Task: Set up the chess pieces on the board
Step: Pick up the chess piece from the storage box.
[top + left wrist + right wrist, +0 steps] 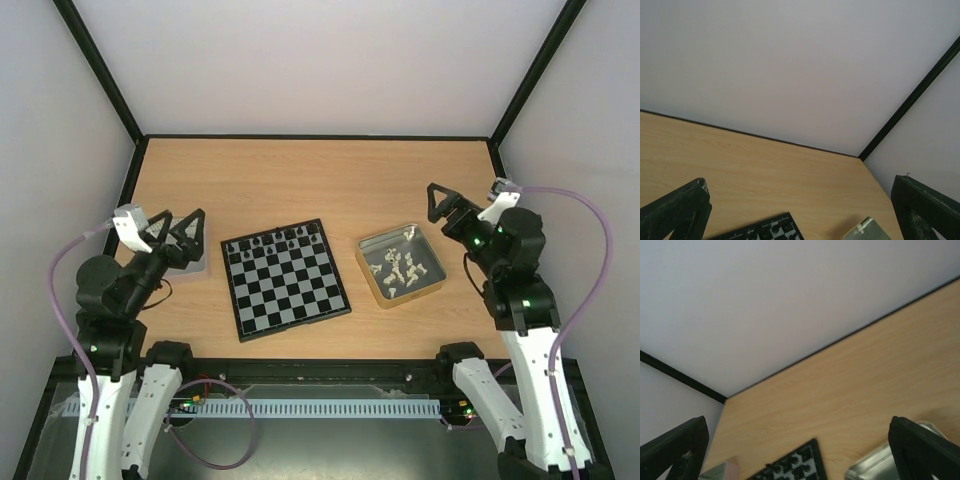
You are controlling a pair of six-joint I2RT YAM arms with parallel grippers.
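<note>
**Both tools wide apart, white pieces waiting in the tray**

Start at your left: the left tool [183, 224] hangs above the left side of the worktop [300, 175], its jaws spread wide with nothing between them. Its wrist camera confirms that, with the two dark fingers [676, 212] sitting at opposite bottom corners of the view and bare wood and wall between them. Right beneath that tool you can make out a silver tray [196, 264]; the arm covers most of it, so what it holds can't be told.

Moving across, the board [287, 290] lies flat near the middle of the worktop, turned slightly so that its right side sits further back. The black pieces [276, 240] stand in two rows along its far edge. The rest of the checkered squares show no pieces.

Next, just right of the board and not touching it, you have the gold-rimmed tray [371, 278]. The white pieces [401, 266] sit inside it in a loose jumble, several of them tipped over, and one lies close to the far wall.

Finally, at your far right, the right tool [443, 205] is raised beyond the tray's right corner, pointing toward the back of the worktop. Its jaws are also spread, gripping nothing. From its wrist camera you see a corner of the board and the tray's rim low in the frame.
</note>
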